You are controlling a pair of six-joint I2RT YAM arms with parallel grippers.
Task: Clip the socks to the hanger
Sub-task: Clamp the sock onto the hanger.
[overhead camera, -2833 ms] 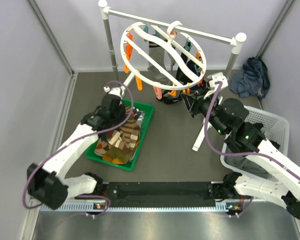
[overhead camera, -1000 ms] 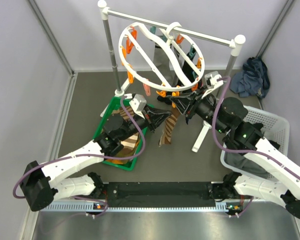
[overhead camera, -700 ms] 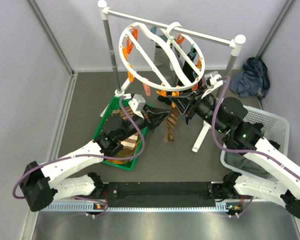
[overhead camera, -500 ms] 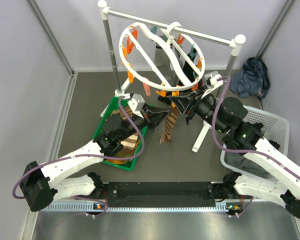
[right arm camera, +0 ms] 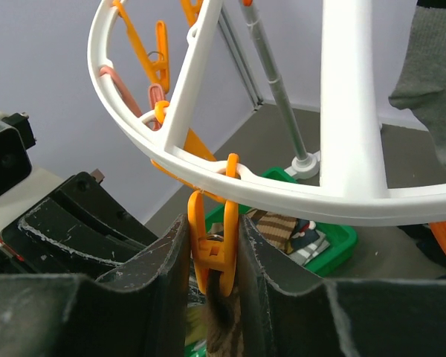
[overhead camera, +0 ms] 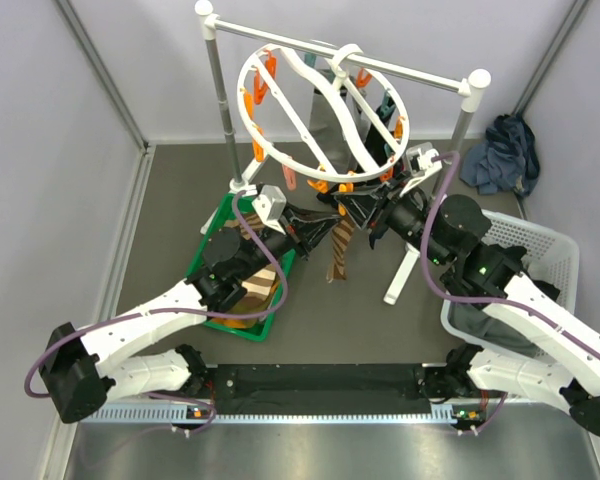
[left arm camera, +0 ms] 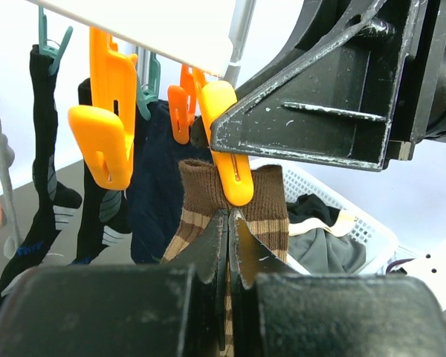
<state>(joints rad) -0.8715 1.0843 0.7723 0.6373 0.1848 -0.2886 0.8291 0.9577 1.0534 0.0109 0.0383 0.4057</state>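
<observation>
The white ring hanger point(overhead camera: 280, 165) hangs from the rail, with orange clips around its rim. My left gripper point(overhead camera: 325, 232) is shut on a brown, tan-striped sock point(overhead camera: 340, 255) and holds its cuff up at an orange clip point(left arm camera: 227, 141). In the left wrist view the cuff point(left arm camera: 264, 193) sits behind the clip's lower end, just above my shut gripper point(left arm camera: 233, 216). My right gripper point(right arm camera: 212, 230) is shut on that orange clip point(right arm camera: 212, 253) under the ring point(right arm camera: 282, 197), and the sock point(right arm camera: 227, 320) is held up at the clip's mouth. More socks point(overhead camera: 255, 290) lie in the green tray point(overhead camera: 212, 228).
The rail stand point(overhead camera: 215, 100) carries the hanger, and one foot point(overhead camera: 400, 275) stands below my right arm. Dark and grey socks point(overhead camera: 325, 110) hang on the hanger's far side. A white lattice basket point(overhead camera: 540, 250) is at the right, with a dark cloth bundle point(overhead camera: 500, 150) behind it.
My left gripper left the tray with the brown sock and carried it up to the clip held by my right gripper. Over the last second the sock has risen slightly.
</observation>
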